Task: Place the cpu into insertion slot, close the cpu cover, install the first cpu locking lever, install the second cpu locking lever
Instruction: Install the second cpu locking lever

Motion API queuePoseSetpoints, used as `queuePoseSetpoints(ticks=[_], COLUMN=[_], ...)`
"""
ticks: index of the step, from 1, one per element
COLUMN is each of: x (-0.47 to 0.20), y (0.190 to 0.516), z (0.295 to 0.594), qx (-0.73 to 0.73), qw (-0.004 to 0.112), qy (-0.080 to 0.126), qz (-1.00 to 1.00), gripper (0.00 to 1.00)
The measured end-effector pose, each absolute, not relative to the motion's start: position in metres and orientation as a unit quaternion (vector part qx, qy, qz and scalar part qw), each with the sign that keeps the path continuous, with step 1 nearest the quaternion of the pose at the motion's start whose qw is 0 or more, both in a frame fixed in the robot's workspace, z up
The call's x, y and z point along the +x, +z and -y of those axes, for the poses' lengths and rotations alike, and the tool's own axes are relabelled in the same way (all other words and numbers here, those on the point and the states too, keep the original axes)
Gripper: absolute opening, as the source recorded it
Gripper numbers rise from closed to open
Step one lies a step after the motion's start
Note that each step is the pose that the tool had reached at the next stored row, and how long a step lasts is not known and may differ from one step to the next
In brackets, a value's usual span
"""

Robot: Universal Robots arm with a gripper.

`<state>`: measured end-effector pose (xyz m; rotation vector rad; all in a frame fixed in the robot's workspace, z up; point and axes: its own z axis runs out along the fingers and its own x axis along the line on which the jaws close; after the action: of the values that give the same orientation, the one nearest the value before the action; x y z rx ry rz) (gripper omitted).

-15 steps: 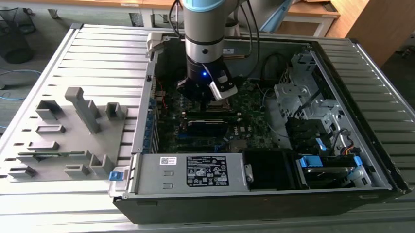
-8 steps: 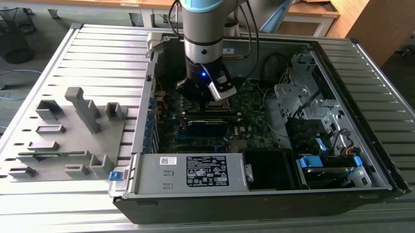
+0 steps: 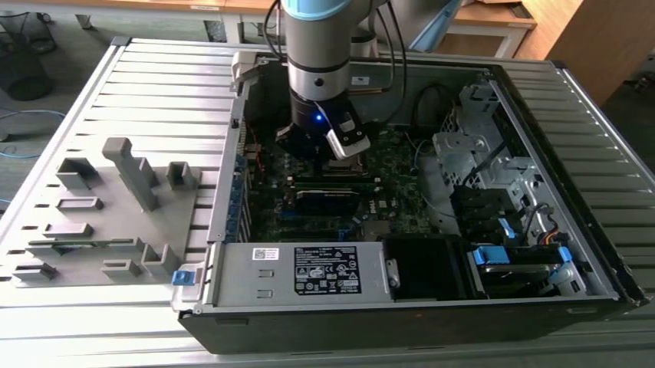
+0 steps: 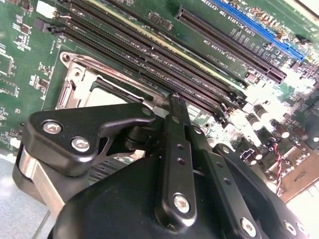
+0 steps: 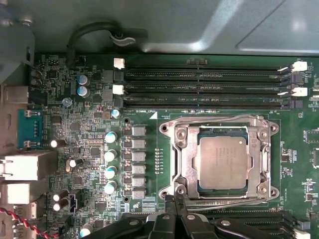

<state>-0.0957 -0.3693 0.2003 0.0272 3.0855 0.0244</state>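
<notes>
Arm points straight down into the open case, gripper fingers pinched together right at the cpu cover edge, cpu already seated underneath.

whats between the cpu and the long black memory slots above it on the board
In the first wrist view, the cpu cover frame edge and a strip of green board separate the cpu from the memory slots.

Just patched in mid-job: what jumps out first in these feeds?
The arm plunging into the open computer case, mid-frame in the exterior view. In the first wrist view, the cpu lies seated in the insertion slot, the cpu cover down around it, beside the long black memory slots. The black claw sits at the socket's edge.
</notes>
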Motion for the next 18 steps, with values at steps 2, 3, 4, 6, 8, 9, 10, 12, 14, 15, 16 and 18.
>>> queuePoseSetpoints(ticks=[2, 3, 4, 6, 8, 9, 10, 12, 14, 15, 16, 18], x=[-0.0966, -0.0969, -0.0971, -0.0971, -0.0971, -0.0971, -0.0971, -0.0971, -0.0972, -0.0971, -0.0972, -0.0972], y=[0.2001, 0.1999, 0.1998, 0.1997, 0.1997, 0.1997, 0.1997, 0.1995, 0.1993, 0.1992, 0.1991, 0.1990], z=[0.3688, 0.3685, 0.3683, 0.3682, 0.3681, 0.3680, 0.3680, 0.3678, 0.3675, 0.3673, 0.3671, 0.3668], qx=[0.009, 0.009, 0.009, 0.009, 0.009, 0.009, 0.009, 0.009, 0.009, 0.009, 0.009, 0.009], qw=[0.028, 0.028, 0.028, 0.028, 0.028, 0.028, 0.028, 0.028, 0.028, 0.028, 0.028, 0.028], qy=[0.008, 0.008, 0.008, 0.008, 0.008, 0.008, 0.008, 0.008, 0.008, 0.008, 0.008, 0.008], qz=[-1.000, -1.000, -1.000, -1.000, -1.000, -1.000, -1.000, -1.000, -1.000, -1.000, -1.000, -1.000], gripper=[0.11, 0.11, 0.11, 0.11, 0.11, 0.11, 0.11, 0.11, 0.11, 0.11, 0.11, 0.11])
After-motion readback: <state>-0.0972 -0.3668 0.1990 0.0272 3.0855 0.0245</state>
